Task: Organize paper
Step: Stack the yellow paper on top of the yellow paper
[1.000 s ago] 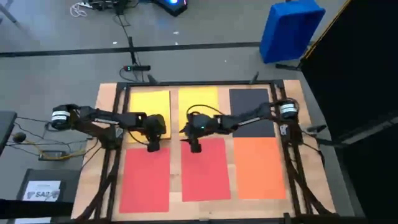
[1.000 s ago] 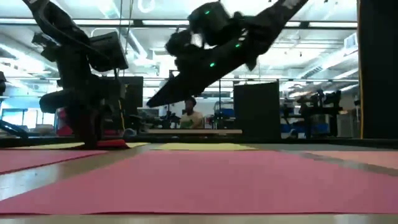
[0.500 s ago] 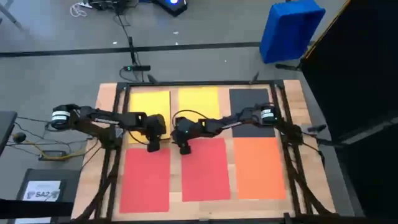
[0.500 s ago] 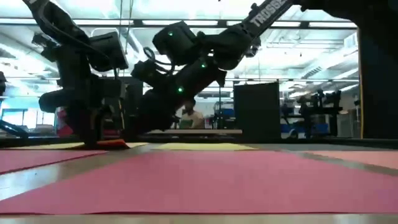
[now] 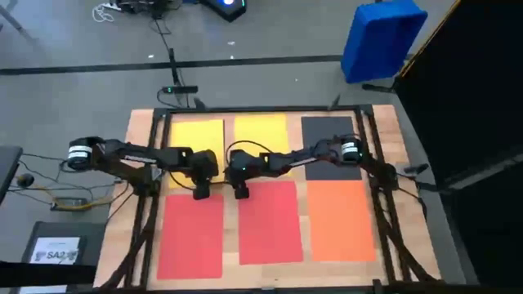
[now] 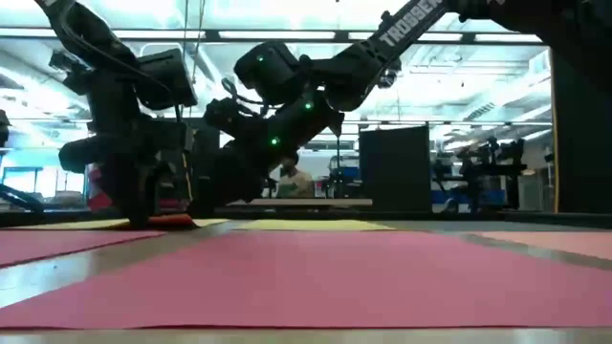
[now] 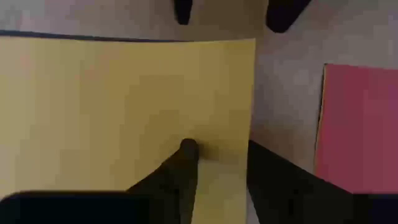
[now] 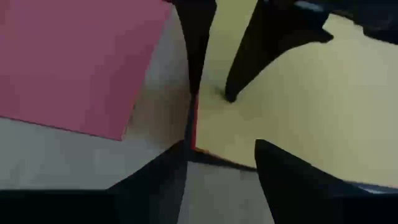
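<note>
Six thin, flat, matte sheets of paper lie in two rows on the pale wooden table (image 5: 139, 131). In the upper row of the high view sit a yellow sheet (image 5: 196, 139), a second yellow sheet (image 5: 261, 131) and a black sheet (image 5: 327, 135); below them, a red sheet (image 5: 192, 237), another red sheet (image 5: 270, 224) and an orange sheet (image 5: 339, 220).

The left gripper (image 5: 202, 190) is down at the lower right corner of the first yellow sheet. In its wrist view one dark, tapering finger (image 7: 183, 168) rests on the yellow surface and the other sits just off the edge, so the jaws stand narrowly parted astride that edge.

The right gripper (image 5: 241, 191) reaches in from the right, just beside the left one, in the gap between the two columns. Its jaws are parted, with the yellow sheet's corner seen between them.

The right arm's link reads "TROSSEN" in white. At the lower left of the high view, a dark box (image 5: 57, 245) carries a white label; its writing reads "SA2". A blue plastic bin (image 5: 380, 37) stands on the floor at the upper right.
</note>
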